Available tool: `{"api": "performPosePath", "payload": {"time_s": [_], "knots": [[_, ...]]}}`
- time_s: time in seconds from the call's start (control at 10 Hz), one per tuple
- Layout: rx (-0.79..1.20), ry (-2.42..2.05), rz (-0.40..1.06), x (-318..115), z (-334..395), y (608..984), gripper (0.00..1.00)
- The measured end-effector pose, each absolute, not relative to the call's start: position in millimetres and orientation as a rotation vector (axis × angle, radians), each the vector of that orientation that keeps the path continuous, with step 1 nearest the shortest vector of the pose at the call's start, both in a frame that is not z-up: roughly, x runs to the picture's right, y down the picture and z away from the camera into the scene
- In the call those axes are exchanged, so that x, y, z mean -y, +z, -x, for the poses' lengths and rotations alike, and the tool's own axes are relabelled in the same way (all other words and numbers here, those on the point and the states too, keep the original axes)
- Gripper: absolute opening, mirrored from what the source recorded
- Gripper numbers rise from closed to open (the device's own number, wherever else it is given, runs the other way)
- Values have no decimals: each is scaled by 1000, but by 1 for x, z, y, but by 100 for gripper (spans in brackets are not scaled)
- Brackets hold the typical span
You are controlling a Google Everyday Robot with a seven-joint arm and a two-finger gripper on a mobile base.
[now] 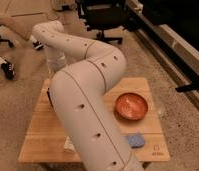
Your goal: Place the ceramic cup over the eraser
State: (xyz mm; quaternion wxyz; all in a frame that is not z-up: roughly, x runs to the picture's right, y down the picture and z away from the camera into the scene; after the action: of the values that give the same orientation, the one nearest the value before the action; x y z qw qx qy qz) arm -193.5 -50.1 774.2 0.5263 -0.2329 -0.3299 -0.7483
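Our gripper (49, 96) hangs over the pale wooden table's (38, 135) left side, mostly behind our white arm (88, 115), so we cannot tell its state or where the ceramic cup lies.

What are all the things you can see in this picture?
wooden table: one, light brown, middle of the view.
bowl: one, orange-red, on the table's right part.
sponge: one, blue, front right of the table, near the bowl.
white thing: one, maybe a bottle, at the front edge, half behind the arm.
office chair: one, black, on the floor behind the table.
shoe: one, dark, on the floor at left.
robot arm: one, white, bent over the table.
gripper: one, dark, mostly hidden behind the arm, at the table's back left.
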Motion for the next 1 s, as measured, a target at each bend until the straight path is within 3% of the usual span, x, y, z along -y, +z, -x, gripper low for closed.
{"api": "performPosePath", "payload": {"time_s": [0.2, 1.0], "knots": [[755, -1799, 529, 66, 189, 768, 0], [701, -1852, 402, 97, 221, 768, 0]]}}
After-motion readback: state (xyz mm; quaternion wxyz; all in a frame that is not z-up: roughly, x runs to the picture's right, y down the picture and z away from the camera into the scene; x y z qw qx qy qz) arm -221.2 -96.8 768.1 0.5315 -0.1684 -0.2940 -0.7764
